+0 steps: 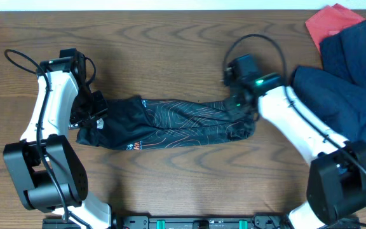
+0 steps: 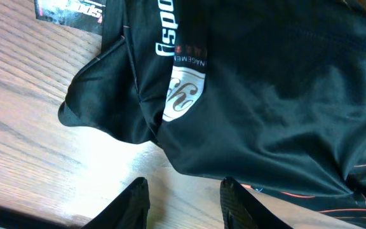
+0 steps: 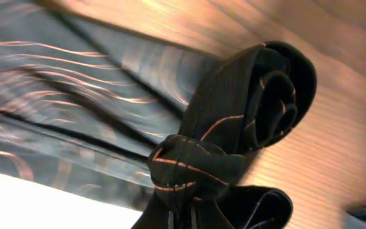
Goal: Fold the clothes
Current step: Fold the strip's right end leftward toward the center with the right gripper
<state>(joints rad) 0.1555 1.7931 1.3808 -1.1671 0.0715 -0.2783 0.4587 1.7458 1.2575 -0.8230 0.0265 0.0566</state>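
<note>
1. The jersey (image 1: 170,124) lies as one long band across the middle of the desk (image 1: 170,51), its long axis running side to side between my two arms.
2. The left claw (image 1: 93,113) sits at the jersey's left end. In the left wrist view its fingers (image 2: 135,203) stand apart with only bare desk between them, and the cloth's edge is just ahead of the tips.
3. The right claw (image 1: 239,105) is on the jersey's right end. In the right wrist view a rolled, gathered bunch of cloth rises right where the fingers should be and hides them. I judge the claw is clamped on that bunch, though I cannot see the pads themselves.
4. Each arm is nearest its own end, so I reckon the coming fold turns on carrying one end along the long axis toward the other.
5. The jersey is black with thin orange-white contour lines. Its left end is plainer, with a white crest (image 2: 183,95) and white lettering, and it is creased and lumpy rather than flat.
6. Well beyond the jersey's right end lie a navy fabric pile (image 1: 348,83) and a red cloth (image 1: 329,22), both apart from it.
</note>
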